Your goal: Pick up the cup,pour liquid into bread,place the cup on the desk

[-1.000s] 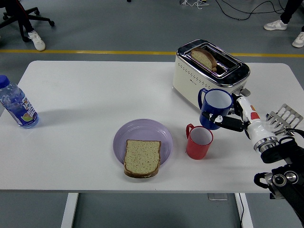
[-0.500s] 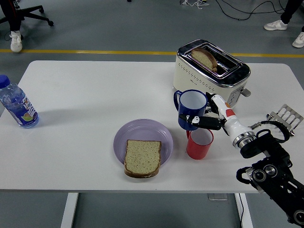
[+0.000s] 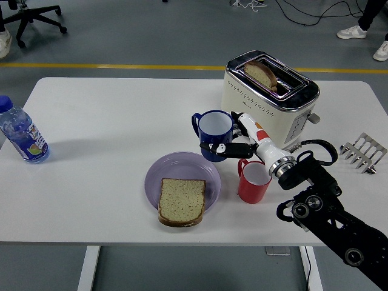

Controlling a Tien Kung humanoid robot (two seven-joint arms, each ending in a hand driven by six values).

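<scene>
A: Right hand [image 3: 233, 142], status?
B: Fingers wrapped around the blue cup [image 3: 213, 134], gripping it on the side facing the arm. The cup is held off the table, roughly upright, handle pointing left, white inside visible. Whether any liquid is in it, cannot tell.

A: Cup position relative to the bread?
B: It hangs above the upper right rim of the purple plate [image 3: 159, 171]. The bread slice [image 3: 181, 200] lies flat on the near part of that plate, below and left of the cup, its front crust over the plate's near rim. Cup and bread are apart.

A: Other items nearby?
B: Red mug [image 3: 253, 180] stands on the white table [image 3: 109, 121] just right of the plate, under the robot's forearm, handle toward the upper left. Cream and chrome toaster [image 3: 267, 95] sits behind the hand, one slice of toast [image 3: 261, 74] standing in a slot. Metal toast rack [image 3: 362, 153] near the right table edge. Water bottle [image 3: 22, 134] with blue cap at far left, well apart from everything.

A: Left arm?
B: Not visible in head view.
</scene>
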